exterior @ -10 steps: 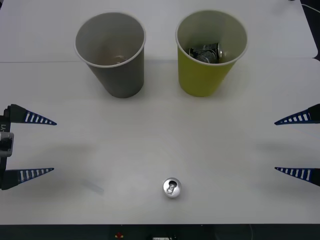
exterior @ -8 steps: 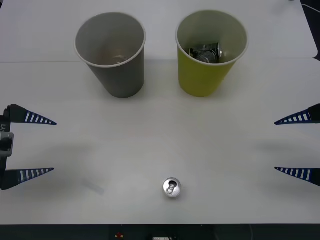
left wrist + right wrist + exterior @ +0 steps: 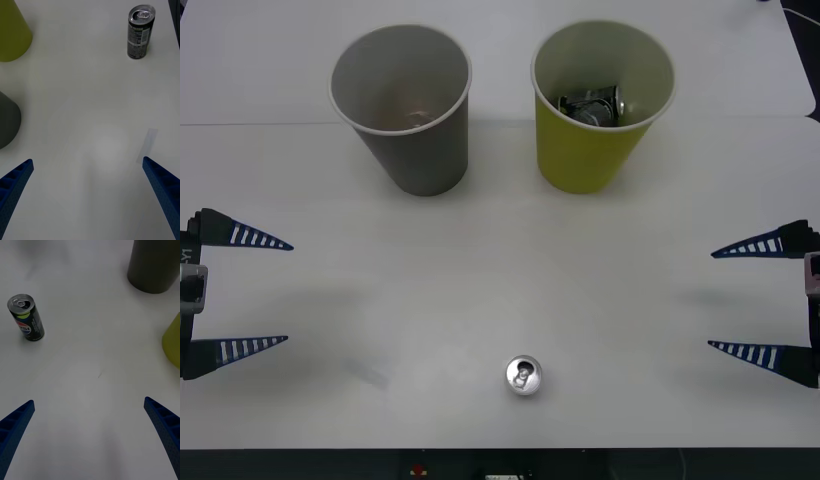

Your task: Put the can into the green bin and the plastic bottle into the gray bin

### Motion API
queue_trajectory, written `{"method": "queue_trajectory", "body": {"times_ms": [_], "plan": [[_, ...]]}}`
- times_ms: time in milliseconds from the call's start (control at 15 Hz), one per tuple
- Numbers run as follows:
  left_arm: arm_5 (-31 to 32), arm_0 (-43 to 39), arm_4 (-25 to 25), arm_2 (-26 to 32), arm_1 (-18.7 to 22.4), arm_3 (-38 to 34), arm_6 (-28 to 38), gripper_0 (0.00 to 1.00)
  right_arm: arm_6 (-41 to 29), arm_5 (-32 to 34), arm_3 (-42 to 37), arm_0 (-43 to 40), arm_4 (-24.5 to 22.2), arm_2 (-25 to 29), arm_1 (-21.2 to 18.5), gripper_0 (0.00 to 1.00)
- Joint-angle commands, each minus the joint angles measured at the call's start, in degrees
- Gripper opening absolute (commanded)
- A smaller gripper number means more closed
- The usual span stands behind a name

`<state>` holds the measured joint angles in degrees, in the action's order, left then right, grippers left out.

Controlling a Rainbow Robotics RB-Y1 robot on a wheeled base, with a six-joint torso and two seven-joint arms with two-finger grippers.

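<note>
Our left claw (image 3: 268,292) is hovering at the left edge of the white bench (image 3: 500,280), its blue ribbed fingers spread wide apart and holding nothing. Ahead of it and toward the far side is standing the large gray paper cup (image 3: 402,105), and beside that the large yellow-green paper cup (image 3: 602,100), which is already holding a misshapen silvery-dark can (image 3: 590,105). The small black Pepsi can with the silver pull-tab top (image 3: 523,376) is standing upright near the bench's front edge, between our two claws and nearer the right one, its long axis vertical. Our right claw (image 3: 730,298) is hanging at the right edge, fingers likewise apart and empty. We judge the right arm better placed for a sideways reach inward to the can.
</note>
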<state>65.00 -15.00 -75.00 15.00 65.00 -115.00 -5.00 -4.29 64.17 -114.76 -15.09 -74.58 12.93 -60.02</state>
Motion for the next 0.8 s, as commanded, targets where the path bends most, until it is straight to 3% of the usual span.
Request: {"method": "queue_trajectory", "body": {"times_ms": [67, 400, 600, 800], "plan": [[0.0, 0.0, 0.0, 0.0, 0.0, 0.0, 0.0, 1.00, 0.6, 0.5, 1.3, 0.1, 0.0, 0.0, 4.1, 1.00], [0.0, 0.0, 0.0, 0.0, 0.0, 0.0, 0.0, 1.00, 2.5, 2.7, 4.4, 0.1, 0.0, 0.0, 9.9, 1.00], [0.0, 0.0, 0.0, 0.0, 0.0, 0.0, 0.0, 1.00, 3.9, 7.6, 9.1, 2.2, 1.8, -0.1, 13.0, 1.00], [0.0, 0.0, 0.0, 0.0, 0.0, 0.0, 0.0, 1.00, 9.5, 10.9, 14.3, 4.0, 3.2, -0.1, 16.1, 1.00]]}}
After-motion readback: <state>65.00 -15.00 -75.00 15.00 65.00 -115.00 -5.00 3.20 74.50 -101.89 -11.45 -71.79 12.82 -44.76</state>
